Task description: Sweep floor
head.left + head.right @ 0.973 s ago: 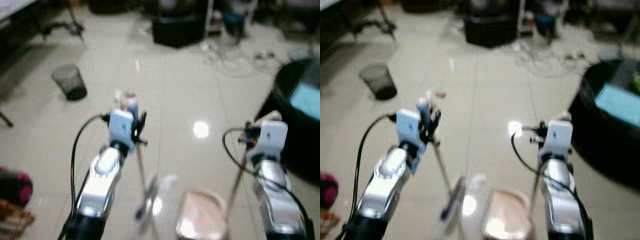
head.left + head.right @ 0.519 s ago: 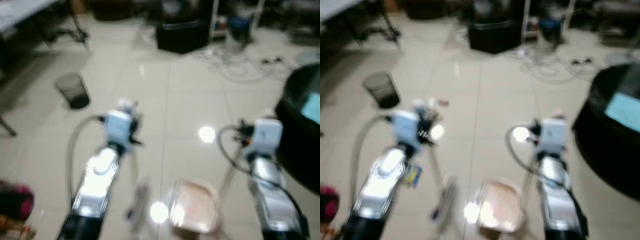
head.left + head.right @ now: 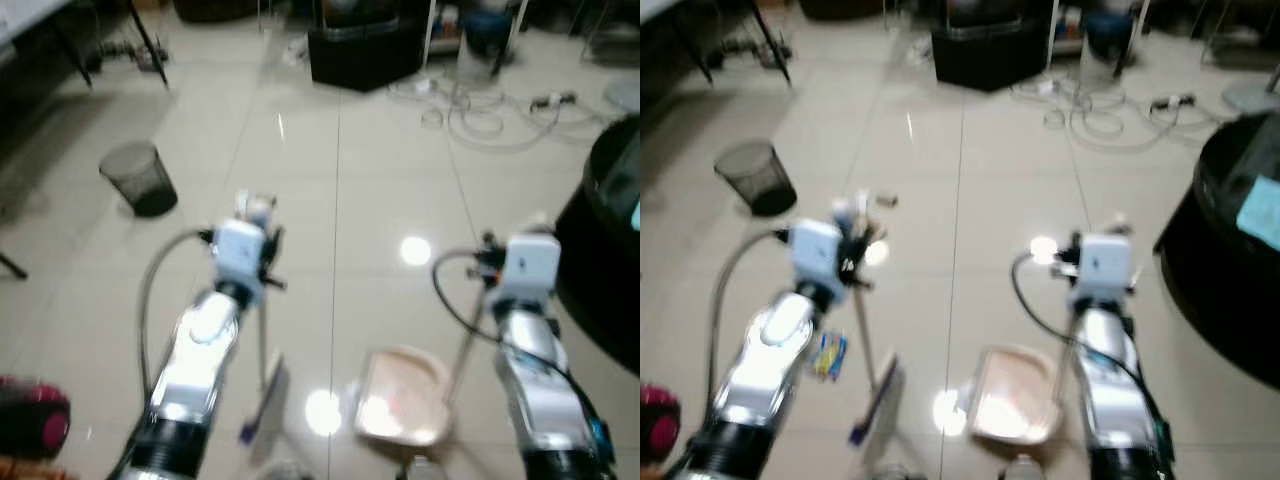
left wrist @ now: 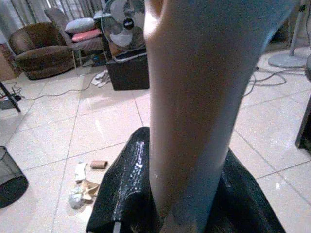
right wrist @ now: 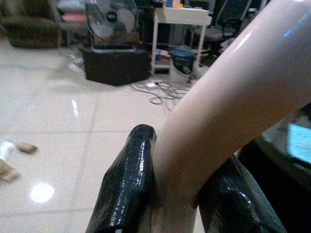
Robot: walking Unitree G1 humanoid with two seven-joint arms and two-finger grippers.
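Note:
My left gripper [image 3: 262, 232] is shut on the broom's pale handle [image 4: 194, 97]. The handle runs down to the broom head [image 3: 264, 398], which sits low over the tiles between my arms. My right gripper [image 3: 497, 266] is shut on the curved cream handle [image 5: 228, 92] of the pink dustpan [image 3: 405, 408], which rests on the floor beside the broom head. Litter lies ahead of the left gripper: crumpled paper [image 4: 80, 188], a small brown piece [image 4: 98, 164] and a blue and yellow wrapper [image 3: 828, 353].
A black mesh bin [image 3: 140, 178] stands to the front left. A black box [image 3: 365, 55] and loose cables [image 3: 490, 110] lie further ahead. A dark round table [image 3: 615, 230] is close on my right. A fan [image 4: 125, 24] and a brown armchair [image 4: 41, 53] stand at the back.
The whole picture has shifted and sharpened, so the camera moved. Both grippers keep their hold, and the broom head and dustpan stay low between my arms.

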